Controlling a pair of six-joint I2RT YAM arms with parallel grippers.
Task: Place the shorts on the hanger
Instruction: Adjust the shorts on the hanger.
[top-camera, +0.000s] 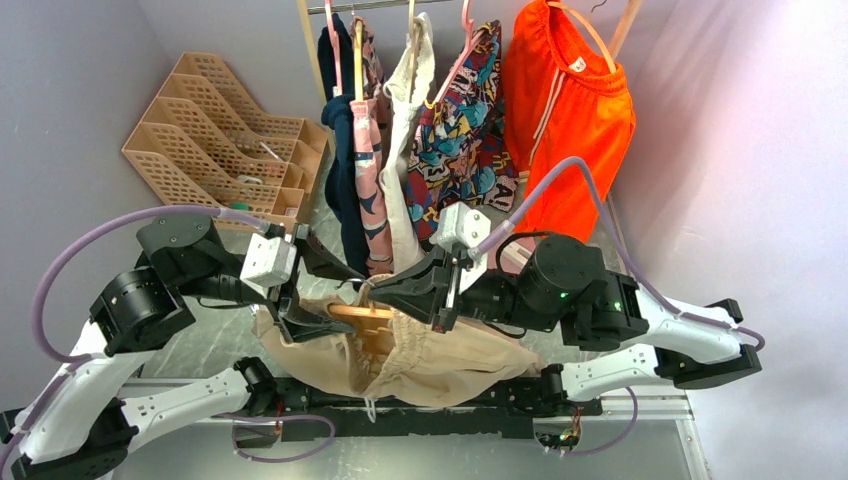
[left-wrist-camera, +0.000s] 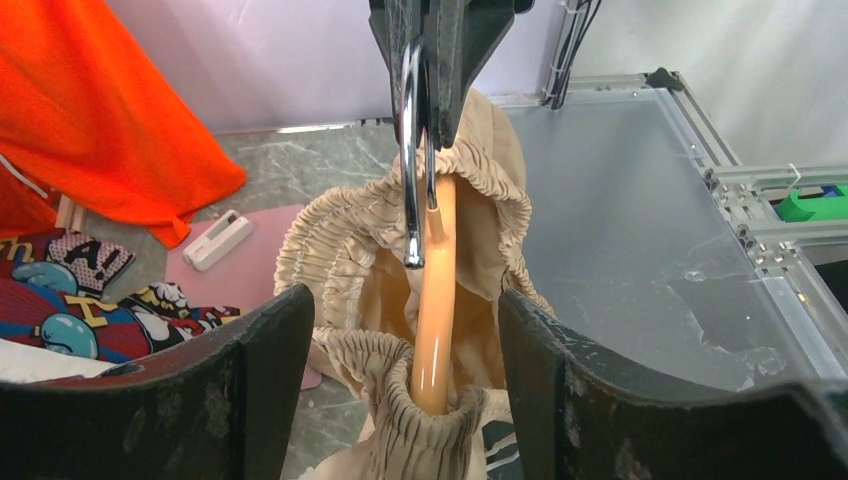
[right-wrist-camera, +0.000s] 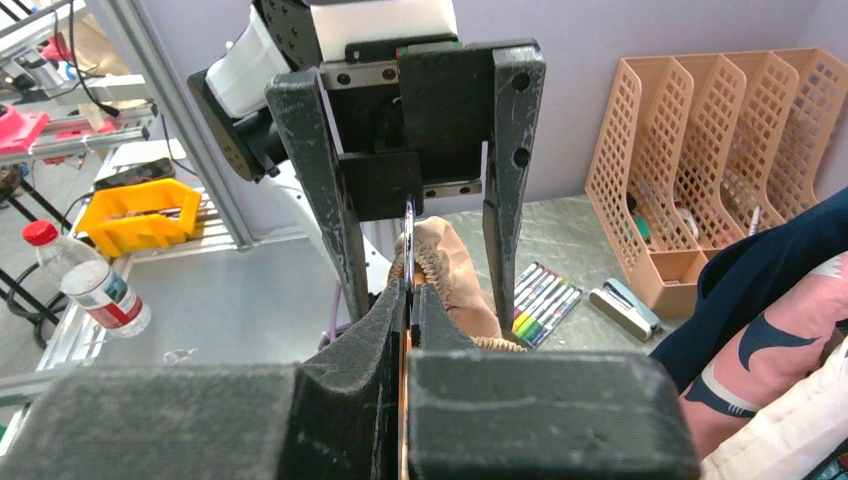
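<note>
Left tool (left-wrist-camera: 403, 330), fingers spread wide, grips nothing; it straddles the shorts (top-camera: 440, 365) at their gathered waistband. In the middle, the shorts hang bunched over the hanger (left-wrist-camera: 436, 300) (its orange bar pokes up through the elastic), sagging over the near edge of the counter (top-camera: 205, 350). On the right, the right tool (right-wrist-camera: 408, 300) is pinched tight on the hanger's metal hook (left-wrist-camera: 410, 150).

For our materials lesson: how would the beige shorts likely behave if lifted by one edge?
Probably floppy: the shorts sag in loose folds below the hanger. Likely light, since the fabric looks thin and bunches easily. The gathered waistband would probably stretch and catch rather than slide.
</note>
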